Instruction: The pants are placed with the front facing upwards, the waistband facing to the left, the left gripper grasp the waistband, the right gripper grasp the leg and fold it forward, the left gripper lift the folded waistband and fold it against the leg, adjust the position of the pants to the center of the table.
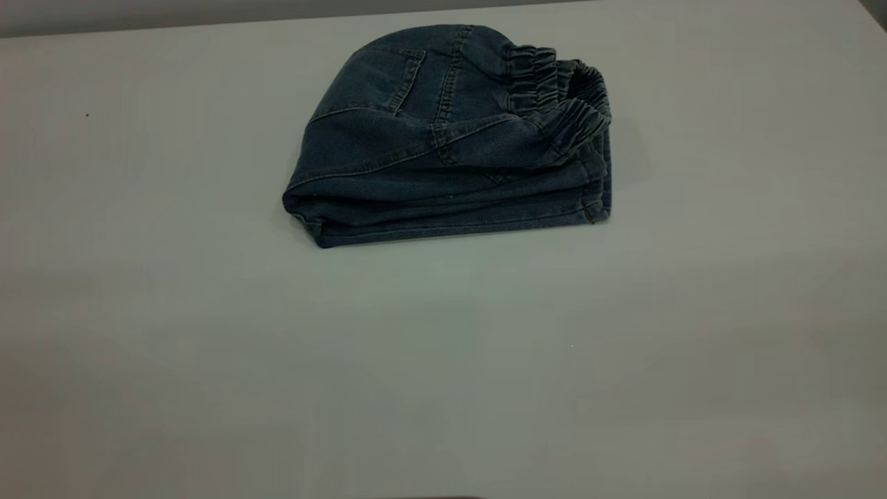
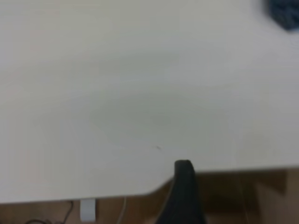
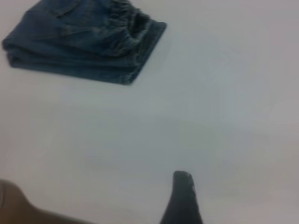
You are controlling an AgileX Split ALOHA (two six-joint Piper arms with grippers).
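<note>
The pants (image 1: pixel 450 138) lie folded in a compact stack of blue denim on the table (image 1: pixel 443 360), toward its far side. The ruffled waistband (image 1: pixel 561 97) sits on top at the stack's right end. Neither gripper shows in the exterior view. In the left wrist view only a black part of my left gripper (image 2: pixel 183 196) shows, over the table's edge, with a corner of the pants (image 2: pixel 285 14) far off. A black part of my right gripper (image 3: pixel 182 200) shows over bare table, well apart from the pants (image 3: pixel 79 42) and the waistband (image 3: pixel 126 23).
The table's far edge (image 1: pixel 208 24) runs just behind the pants. Under the left gripper the table edge (image 2: pixel 93 198) drops to a brown floor with a small white object (image 2: pixel 87 210) and cables. A brown rounded shape (image 3: pixel 14 205) sits at the right wrist view's corner.
</note>
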